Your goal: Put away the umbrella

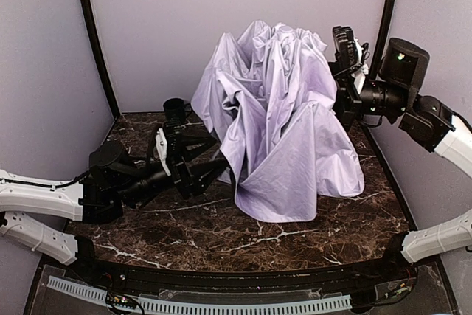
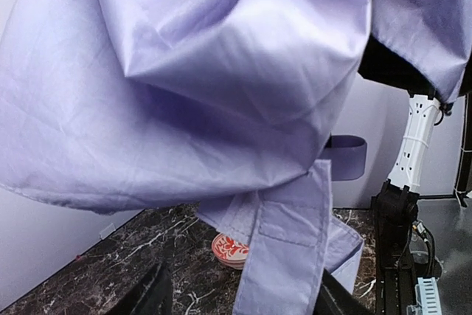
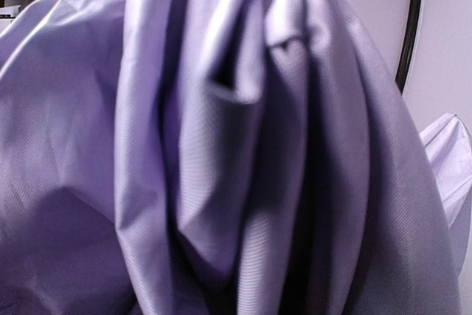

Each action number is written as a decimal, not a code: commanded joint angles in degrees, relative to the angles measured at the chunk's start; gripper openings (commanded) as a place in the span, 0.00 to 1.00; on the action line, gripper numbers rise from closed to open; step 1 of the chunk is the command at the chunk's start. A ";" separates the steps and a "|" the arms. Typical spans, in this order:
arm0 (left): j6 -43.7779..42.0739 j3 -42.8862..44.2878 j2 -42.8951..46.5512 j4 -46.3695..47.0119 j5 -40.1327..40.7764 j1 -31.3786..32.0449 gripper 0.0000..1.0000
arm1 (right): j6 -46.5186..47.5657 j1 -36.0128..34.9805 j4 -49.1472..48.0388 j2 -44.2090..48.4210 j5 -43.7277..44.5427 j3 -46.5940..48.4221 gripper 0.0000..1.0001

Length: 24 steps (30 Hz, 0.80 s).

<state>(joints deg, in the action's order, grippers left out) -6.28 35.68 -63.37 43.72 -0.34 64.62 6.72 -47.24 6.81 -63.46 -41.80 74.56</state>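
The umbrella (image 1: 284, 116) hangs as a tall bunch of pale lavender fabric above the middle of the marble table (image 1: 184, 237); its shaft and handle are hidden. My left gripper (image 1: 214, 161) is raised at the fabric's lower left edge, jaws wide open. In the left wrist view the fabric (image 2: 184, 71) hangs overhead and its closing strap (image 2: 284, 256) dangles between the open left gripper's (image 2: 243, 296) fingers without being held. My right gripper (image 1: 341, 57) holds the umbrella up at the fabric's upper right side. The right wrist view shows only folds (image 3: 236, 145), and its fingers are hidden.
A red-patterned bowl (image 2: 230, 248) sits on the table under the fabric, beyond the strap. The right arm's base (image 2: 402, 212) stands to the right in the left wrist view. Grey walls close in the back and sides (image 1: 147, 27).
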 commanded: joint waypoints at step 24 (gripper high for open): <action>-10.01 11.86 13.87 -50.29 -13.80 1.18 0.00 | -10.37 0.30 0.26 -7.45 42.36 9.05 0.00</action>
<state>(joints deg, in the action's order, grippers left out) -14.98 44.99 -52.64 4.01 4.75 64.71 -1.89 -47.24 11.66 -69.45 -4.69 80.93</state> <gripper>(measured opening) 0.010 0.062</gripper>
